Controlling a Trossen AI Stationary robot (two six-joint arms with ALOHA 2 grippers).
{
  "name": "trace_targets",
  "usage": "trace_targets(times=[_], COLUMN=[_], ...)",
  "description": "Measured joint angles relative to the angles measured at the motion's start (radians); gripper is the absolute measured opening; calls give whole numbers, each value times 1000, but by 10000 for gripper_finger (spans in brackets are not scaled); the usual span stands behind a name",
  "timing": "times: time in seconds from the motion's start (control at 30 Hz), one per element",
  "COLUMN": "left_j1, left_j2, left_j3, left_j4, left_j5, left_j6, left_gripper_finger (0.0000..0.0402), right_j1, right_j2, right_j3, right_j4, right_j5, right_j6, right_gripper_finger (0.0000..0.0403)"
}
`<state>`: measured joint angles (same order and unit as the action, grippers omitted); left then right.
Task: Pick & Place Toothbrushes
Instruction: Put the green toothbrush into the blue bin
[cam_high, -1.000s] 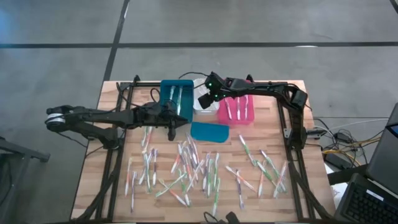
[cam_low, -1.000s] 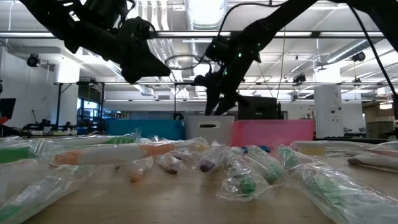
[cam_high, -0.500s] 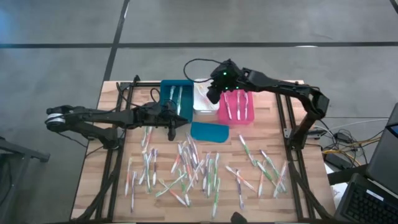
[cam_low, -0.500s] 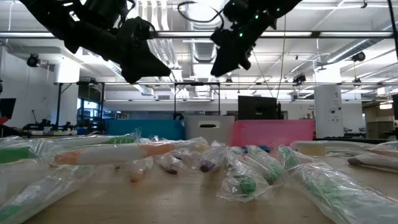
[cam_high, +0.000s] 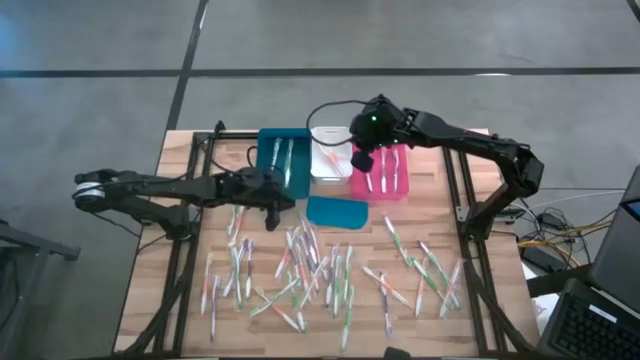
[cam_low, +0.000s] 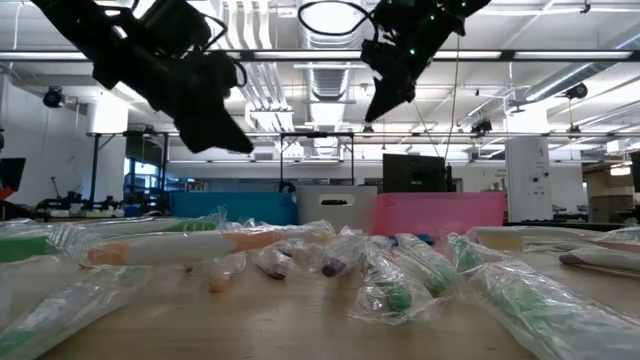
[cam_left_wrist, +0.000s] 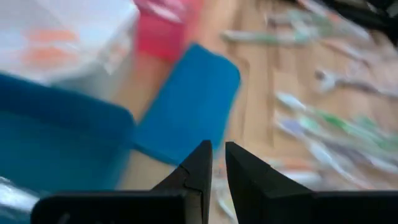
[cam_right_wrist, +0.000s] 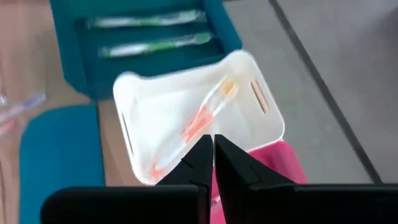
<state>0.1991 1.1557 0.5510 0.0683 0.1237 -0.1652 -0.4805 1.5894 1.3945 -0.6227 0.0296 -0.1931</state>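
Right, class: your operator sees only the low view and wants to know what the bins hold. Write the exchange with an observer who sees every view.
Operator: What lies in the white bin? I see only its wall.
Observer: One toothbrush with orange accents, lying slantwise.
Operator: And the teal bin?
Observer: Two green toothbrushes, side by side.

Toothbrushes (cam_high: 310, 265) lie on table (cam_high: 480, 330) before bins (cam_high: 330, 160).
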Motion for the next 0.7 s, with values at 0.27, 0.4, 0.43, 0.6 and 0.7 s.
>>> trace_targets(times=[0.27,0.4,0.43,0.6,0.7], left_j1=[-80,-175,-200,-328,-385], left_j2=[0,0,0,0,1], left_j3=[87,195,225,357,408], left_j4=[-288,-536,-597,-816,-873], left_j5=[65,-105,-138,-203,-236], left_j6=[-18,-170,-239,-591,-840], left_gripper_finger=[51,51,51,51,51], right_j1=[-9,-36,-47,-109,-143], right_j2=[0,0,0,1,1], right_j3=[-132,-180,-187,-221,-220], right_j4=[201,306,324,408,455], right_j5=[-1,0,0,-1,-1], right_j6=[-105,-121,-120,-113,-107], right_gripper_finger=[9,8,8,8,8])
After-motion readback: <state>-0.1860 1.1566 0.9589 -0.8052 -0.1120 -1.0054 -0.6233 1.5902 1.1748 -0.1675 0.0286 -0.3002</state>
